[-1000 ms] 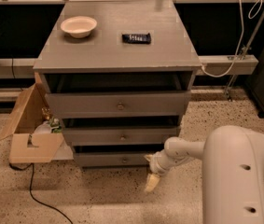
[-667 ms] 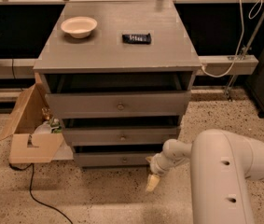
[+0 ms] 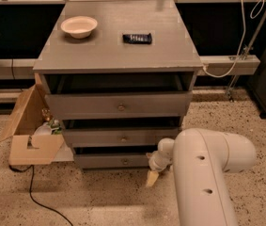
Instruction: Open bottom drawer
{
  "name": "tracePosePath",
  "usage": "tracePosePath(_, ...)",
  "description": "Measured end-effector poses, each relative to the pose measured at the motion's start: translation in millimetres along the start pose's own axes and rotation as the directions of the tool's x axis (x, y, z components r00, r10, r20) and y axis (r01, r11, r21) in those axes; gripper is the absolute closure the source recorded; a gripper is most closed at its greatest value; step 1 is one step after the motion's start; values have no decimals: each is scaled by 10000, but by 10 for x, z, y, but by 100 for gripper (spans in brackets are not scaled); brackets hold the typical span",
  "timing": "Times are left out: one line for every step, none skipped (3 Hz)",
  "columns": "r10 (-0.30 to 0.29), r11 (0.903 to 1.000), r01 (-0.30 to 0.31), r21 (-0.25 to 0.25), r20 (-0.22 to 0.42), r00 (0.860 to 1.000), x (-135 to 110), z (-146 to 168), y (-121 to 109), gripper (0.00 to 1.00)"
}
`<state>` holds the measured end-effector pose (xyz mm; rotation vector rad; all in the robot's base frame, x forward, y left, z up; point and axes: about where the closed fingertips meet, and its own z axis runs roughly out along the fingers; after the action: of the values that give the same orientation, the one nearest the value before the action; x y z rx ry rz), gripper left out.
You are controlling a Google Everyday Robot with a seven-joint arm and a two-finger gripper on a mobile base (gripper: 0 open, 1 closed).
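The bottom drawer (image 3: 111, 160) is the slimmest grey front, lowest of three in the grey cabinet, with a small round knob (image 3: 126, 162) at its centre. It stands slightly pulled out, with a dark gap above it. My gripper (image 3: 152, 177) hangs at the end of the white arm (image 3: 203, 173), in front of the drawer's right end and low near the floor. It is not on the knob. Its pale yellowish fingertip (image 3: 151, 178) points down.
The mid-height drawer (image 3: 121, 137) and tallest top drawer (image 3: 118, 106) sit above, each slightly out. A white bowl (image 3: 79, 26) and a dark flat object (image 3: 137, 38) lie on the cabinet top. An open cardboard box (image 3: 29, 131) stands left. A black cable (image 3: 38, 199) runs on the floor.
The white arm has swung left and fills slightly less of the lower right view. The gripper stays by the bottom drawer's right end. The drawers have not moved.
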<state>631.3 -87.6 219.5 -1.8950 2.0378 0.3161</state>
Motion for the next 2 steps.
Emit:
tracePosePath(-204, 9997, 210, 155, -419, 9989, 25, 149, -175, 0)
tracePosePath(-334, 9989, 355, 306, -657, 9973, 44, 260, -332, 0)
